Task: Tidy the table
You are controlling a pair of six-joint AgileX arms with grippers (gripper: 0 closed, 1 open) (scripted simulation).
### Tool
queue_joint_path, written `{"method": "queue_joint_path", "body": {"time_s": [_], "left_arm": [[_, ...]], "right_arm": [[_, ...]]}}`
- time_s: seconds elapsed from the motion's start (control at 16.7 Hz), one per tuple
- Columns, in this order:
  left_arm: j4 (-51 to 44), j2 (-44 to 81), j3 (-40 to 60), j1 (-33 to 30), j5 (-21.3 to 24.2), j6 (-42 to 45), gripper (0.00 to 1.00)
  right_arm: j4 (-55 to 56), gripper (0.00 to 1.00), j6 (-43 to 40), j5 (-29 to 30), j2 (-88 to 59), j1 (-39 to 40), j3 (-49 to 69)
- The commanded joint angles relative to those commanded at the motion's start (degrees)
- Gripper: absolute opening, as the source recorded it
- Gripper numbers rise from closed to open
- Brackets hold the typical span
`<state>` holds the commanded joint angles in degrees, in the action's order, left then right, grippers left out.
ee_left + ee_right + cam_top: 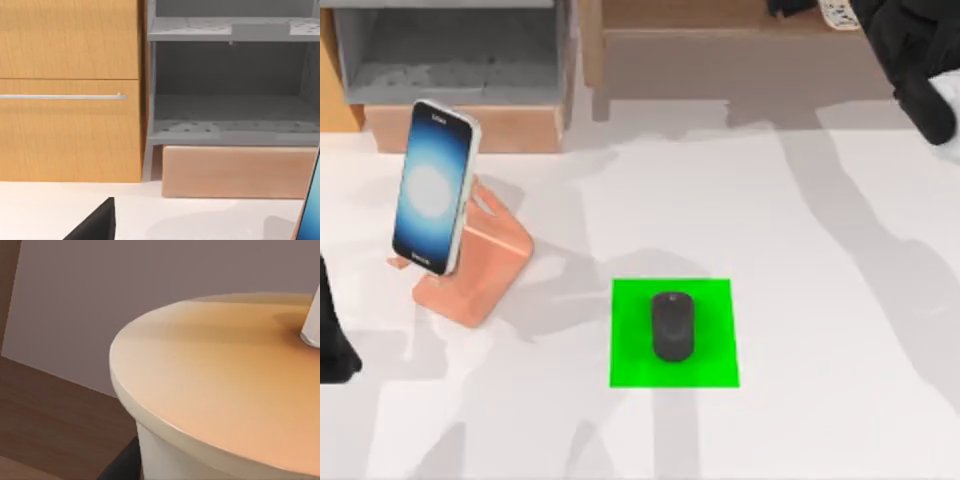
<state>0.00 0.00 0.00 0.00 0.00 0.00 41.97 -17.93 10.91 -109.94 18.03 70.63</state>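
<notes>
Cup lid (225, 385) fills right wrist view; right gripper up at shelf (720, 40), grip can't tell. Left arm parked. Mouse (672, 326) on green patch (630, 360), table (840, 300): light, rigid, slick—pinch flanks.

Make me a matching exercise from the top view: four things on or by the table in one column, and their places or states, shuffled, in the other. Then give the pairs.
Things
1. mouse
2. phone
3. stand
4. grey compartment

Places or states
A. pink, on the table's left part, bearing a device
B. at the table's far edge, top left
C. lying on the green patch
D. propped upright, screen lit

Pairs: 1-C, 2-D, 3-A, 4-B
</notes>
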Motion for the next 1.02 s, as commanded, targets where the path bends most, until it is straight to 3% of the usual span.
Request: {"method": "queue_joint_path", "body": {"time_s": [0.54,1.02], "left_arm": [[0.0,0.0,0.0,0.0,0.0,0.0,1.0],[0.0,0.0,0.0,0.0,0.0,0.0,1.0]], "right_arm": [[5.21,0.0,-10.3,-7.03,5.0,-1.27,-9.36],[6.99,0.0,-13.9,-10.89,6.45,-2.31,-12.39]]}}
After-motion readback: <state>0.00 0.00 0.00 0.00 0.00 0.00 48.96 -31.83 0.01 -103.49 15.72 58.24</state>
